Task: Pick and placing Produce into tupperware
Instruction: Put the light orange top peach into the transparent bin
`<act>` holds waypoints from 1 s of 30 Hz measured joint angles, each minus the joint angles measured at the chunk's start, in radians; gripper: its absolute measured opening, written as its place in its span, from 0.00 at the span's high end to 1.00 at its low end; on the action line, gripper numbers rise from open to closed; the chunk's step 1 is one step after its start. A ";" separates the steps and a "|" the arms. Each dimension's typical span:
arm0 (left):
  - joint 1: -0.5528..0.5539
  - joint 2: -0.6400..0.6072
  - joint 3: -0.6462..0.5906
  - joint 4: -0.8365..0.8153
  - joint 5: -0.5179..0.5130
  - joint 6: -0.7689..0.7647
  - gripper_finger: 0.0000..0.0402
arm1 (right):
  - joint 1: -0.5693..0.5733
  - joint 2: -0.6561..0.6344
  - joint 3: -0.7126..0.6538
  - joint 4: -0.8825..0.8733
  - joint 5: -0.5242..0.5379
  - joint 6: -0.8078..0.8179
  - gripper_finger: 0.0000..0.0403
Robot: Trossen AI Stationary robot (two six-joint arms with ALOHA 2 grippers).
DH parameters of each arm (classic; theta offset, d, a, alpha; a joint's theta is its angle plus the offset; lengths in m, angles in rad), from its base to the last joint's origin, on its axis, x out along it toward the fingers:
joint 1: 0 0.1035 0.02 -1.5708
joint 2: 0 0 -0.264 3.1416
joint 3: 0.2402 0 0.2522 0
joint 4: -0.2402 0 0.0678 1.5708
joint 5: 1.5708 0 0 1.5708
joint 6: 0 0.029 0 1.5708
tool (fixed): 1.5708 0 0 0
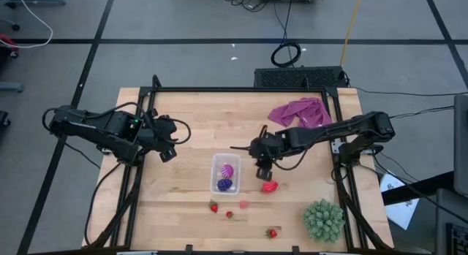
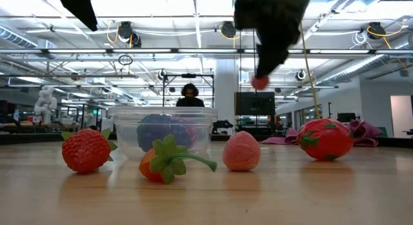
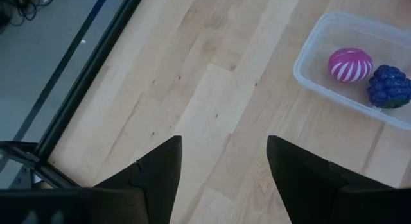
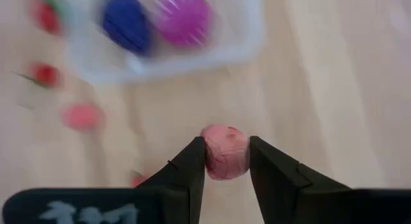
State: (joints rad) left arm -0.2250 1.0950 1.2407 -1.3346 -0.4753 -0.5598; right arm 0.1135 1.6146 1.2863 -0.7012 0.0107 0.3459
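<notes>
Right of the tupperware (image 1: 226, 174), mid-frame, the right gripper (image 4: 225, 161) pinched a small pink fruit (image 4: 225, 151) (lifted); left gripper (image 3: 223, 166) hung half-open, empty.

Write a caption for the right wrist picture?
Right gripper holding a small pink fruit above the table, near the tupperware.

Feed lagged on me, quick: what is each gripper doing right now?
Left gripper: open, empty, over bare table left of the container.
Right gripper: shut on a small pink fruit, raised beside the container.
</notes>
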 joint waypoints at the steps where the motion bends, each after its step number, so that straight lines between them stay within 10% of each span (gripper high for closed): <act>1: 0.000 0.000 0.000 0.000 -0.001 0.001 0.42 | 0.009 0.000 0.000 0.041 -0.017 -0.002 0.75; 30: 0.001 0.000 0.000 0.001 -0.032 0.016 0.42 | -0.051 0.187 0.027 0.412 -0.121 -0.127 0.72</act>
State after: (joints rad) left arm -0.2241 1.0950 1.2404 -1.3338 -0.5072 -0.5442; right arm 0.0620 1.8018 1.3136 -0.2893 -0.1104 0.2189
